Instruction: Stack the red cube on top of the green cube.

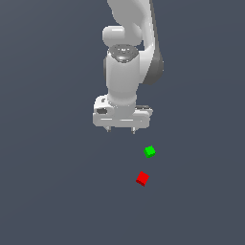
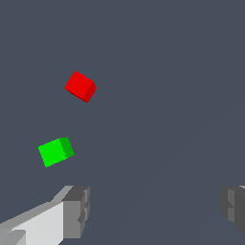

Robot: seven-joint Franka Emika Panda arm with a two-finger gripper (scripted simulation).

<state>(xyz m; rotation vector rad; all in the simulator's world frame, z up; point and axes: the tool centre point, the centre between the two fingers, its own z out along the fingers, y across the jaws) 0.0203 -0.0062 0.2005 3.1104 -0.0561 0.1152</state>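
white two-fingered tool [image 1: 120,129] at the end of the pale panda arm [image 1: 125,72], pointing straight down, spread wide with nothing between its fingers. in the wrist view, grey pads [image 2: 76,210] far apart at either side of the frame, only bare dark grey counter [image 2: 167,95] between them. a hover posture, by the look of it: high above the surface, fingers parted, presumably so as to drop over a cube without nudging it.

tiny bright red plastic-looking cube [image 1: 142,178] resting on the counter, well clear of the tool, lower in the exterior view and toward that view's right. tiny bright green cube [image 1: 150,151] of the same size, also flat on the counter, between the tool and the red one, near both but touching neither. both turned at a slight angle to the frame, not lined up with each other. same pair in the wrist view: red cube [image 2: 80,86] beyond green cube [image 2: 56,151], both off to the side of the gap, not under it.

stacking not yet begun, judging by the layout: red cube untouched, green cube bare on top. next likely needs: carry the tool past the green cube, centre the gap over the red one, twist the wrist to match its faces, then descend. main risk: clipping the green cube on the way, since it sits nearer the tool.
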